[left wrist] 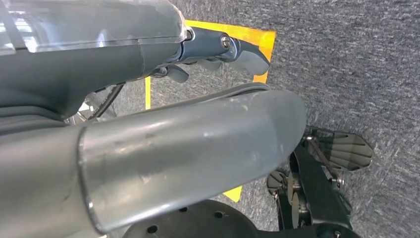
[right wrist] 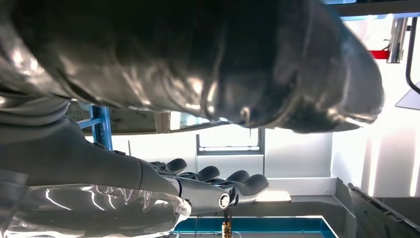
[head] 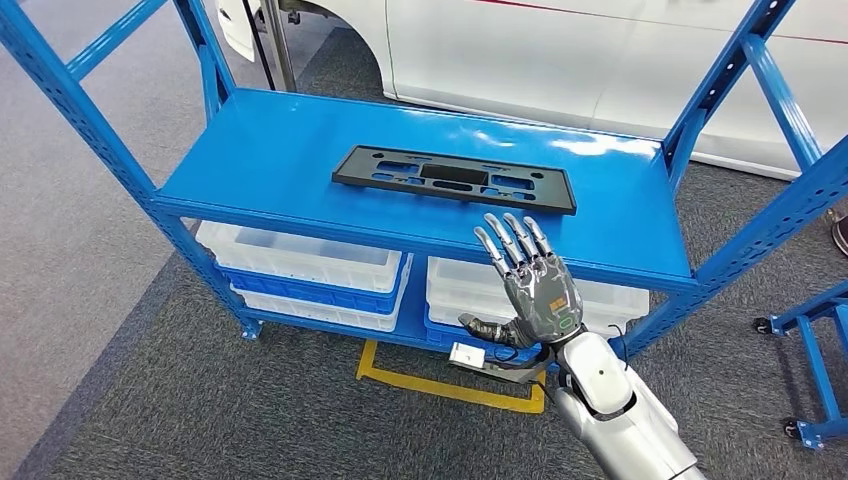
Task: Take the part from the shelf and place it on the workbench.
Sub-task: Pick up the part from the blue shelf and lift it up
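The black part (head: 455, 178) lies flat on the top board of the blue shelf (head: 250, 150), about midway along it and well back from the front edge. The right hand (head: 530, 285) is raised just in front of that edge, near the part's right end, fingers straight, spread and empty. The left hand (left wrist: 148, 148) looks empty too, though its fingers are mostly hidden.

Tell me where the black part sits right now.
In the head view, the black part lies flat on the blue shelf, near the middle, just beyond the right hand, which is not touching it.
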